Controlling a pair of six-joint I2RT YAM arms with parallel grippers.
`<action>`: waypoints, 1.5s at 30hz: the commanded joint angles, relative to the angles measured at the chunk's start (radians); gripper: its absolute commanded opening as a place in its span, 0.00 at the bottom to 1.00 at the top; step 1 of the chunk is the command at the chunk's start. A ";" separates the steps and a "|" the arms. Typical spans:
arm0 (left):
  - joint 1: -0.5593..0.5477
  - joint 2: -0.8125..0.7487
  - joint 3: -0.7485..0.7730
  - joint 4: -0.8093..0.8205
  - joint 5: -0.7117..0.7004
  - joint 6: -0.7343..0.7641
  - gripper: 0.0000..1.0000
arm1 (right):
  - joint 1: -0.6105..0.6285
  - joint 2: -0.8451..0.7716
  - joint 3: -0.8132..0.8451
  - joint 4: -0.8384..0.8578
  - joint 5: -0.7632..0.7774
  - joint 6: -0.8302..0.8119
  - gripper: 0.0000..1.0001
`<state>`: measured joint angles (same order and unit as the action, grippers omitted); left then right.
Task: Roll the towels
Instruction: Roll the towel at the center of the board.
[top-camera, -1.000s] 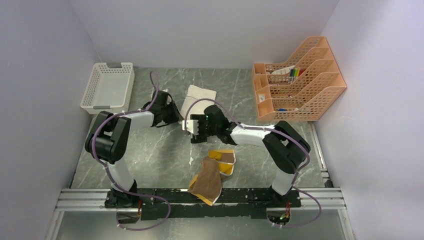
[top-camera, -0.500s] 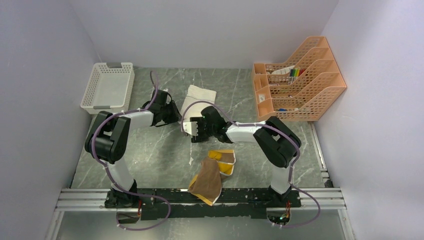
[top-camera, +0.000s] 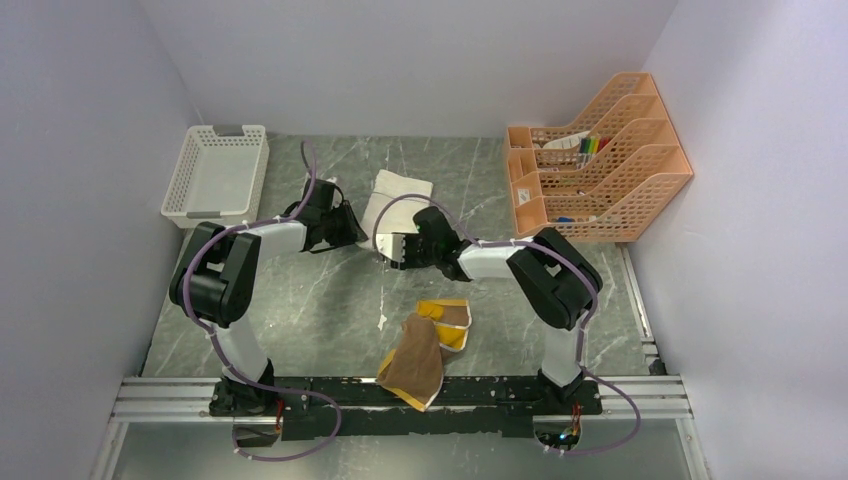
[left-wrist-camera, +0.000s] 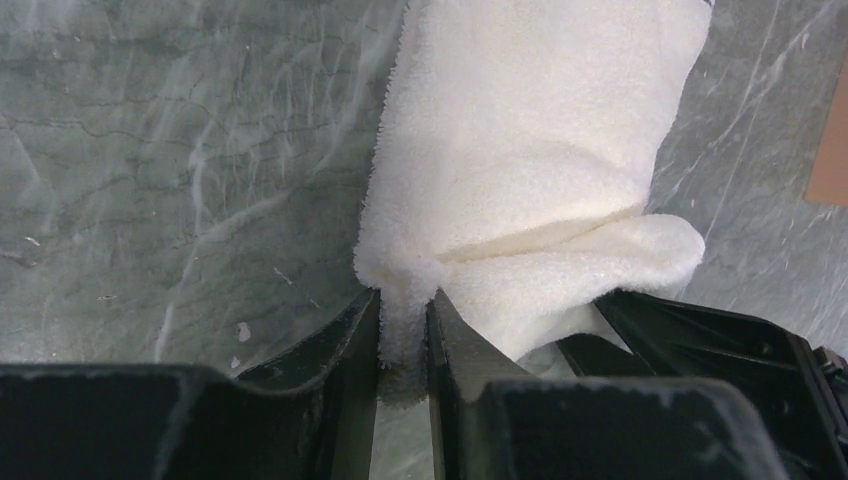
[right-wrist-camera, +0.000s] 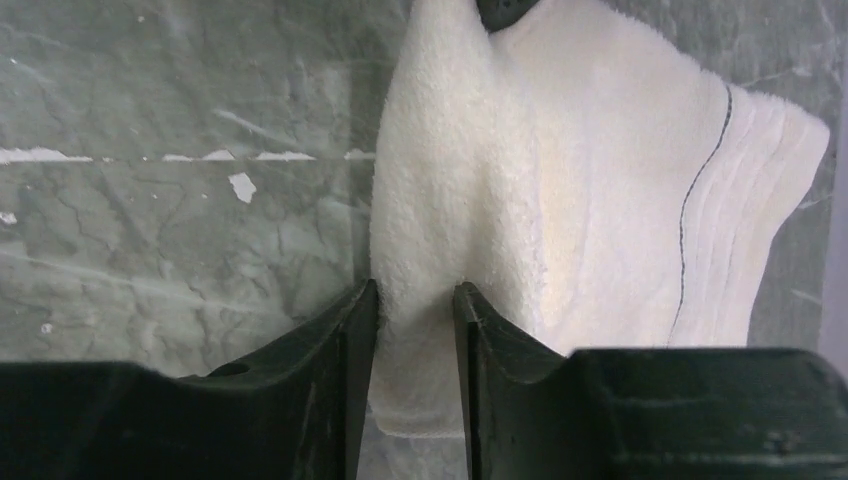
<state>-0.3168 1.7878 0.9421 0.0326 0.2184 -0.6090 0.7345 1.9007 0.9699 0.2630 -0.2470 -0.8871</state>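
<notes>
Pinching the near edge of the cream-white towel (left-wrist-camera: 520, 150), the left gripper (left-wrist-camera: 403, 330) has its jaws narrowed onto a tuft of terry, and the right gripper (right-wrist-camera: 413, 305) clamps the same edge farther along. This towel lies at the far middle of the surface (top-camera: 330, 300), with only a loose first fold turned over (hardly a roll yet). The brown towel (top-camera: 412, 362) sits crumpled near the arm bases, its mustard side partly showing, not begun. By my reading, most of the task remains.
</notes>
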 joint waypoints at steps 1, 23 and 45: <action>0.009 -0.005 0.036 -0.023 0.026 0.020 0.31 | -0.036 0.021 -0.017 -0.031 -0.025 0.026 0.30; 0.056 -0.063 0.029 -0.023 0.058 -0.017 0.32 | -0.138 0.004 0.213 -0.257 -0.664 0.513 0.00; 0.056 -0.041 0.030 -0.019 0.072 -0.015 0.31 | 0.047 -0.049 0.155 -0.096 -0.012 0.486 0.99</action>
<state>-0.2653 1.7466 0.9585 0.0059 0.2741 -0.6216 0.7612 1.7958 1.0904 0.1539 -0.4168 -0.3981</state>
